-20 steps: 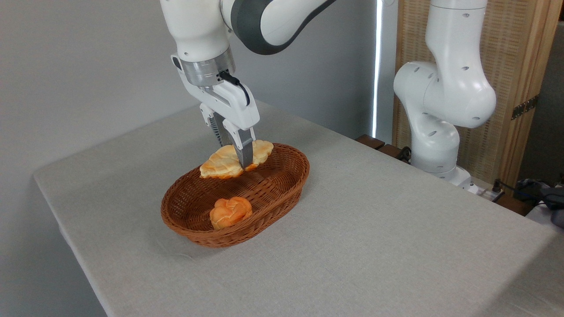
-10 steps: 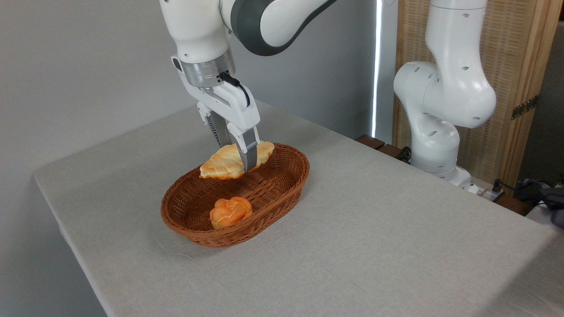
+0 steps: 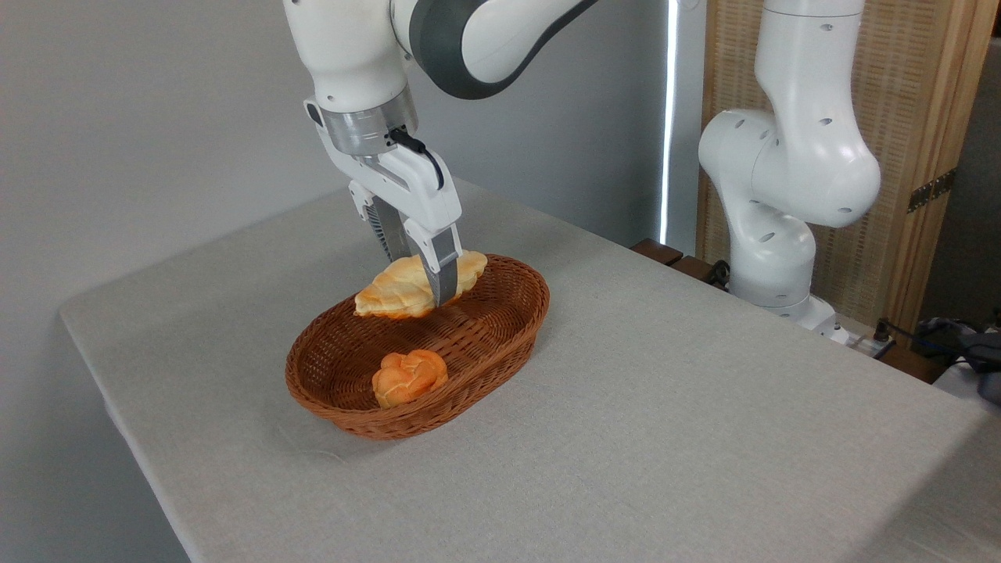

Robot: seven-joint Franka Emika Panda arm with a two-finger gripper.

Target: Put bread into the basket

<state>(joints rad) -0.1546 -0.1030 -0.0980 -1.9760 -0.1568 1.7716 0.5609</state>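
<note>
The gripper point(image 3: 426, 283) clamps the bread point(image 3: 399, 289) mid-length between its jaws. The loaf's long axis runs along the basket's point(image 3: 469, 367) far rim.

Claw point(image 3: 426, 289) rear finger hidden behind bread point(image 3: 395, 289); arm cut off at top.

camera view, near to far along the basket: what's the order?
Near rim of the basket → small round roll → bread, with the gripper closed on it at the far end → bare table → grey wall.
</note>
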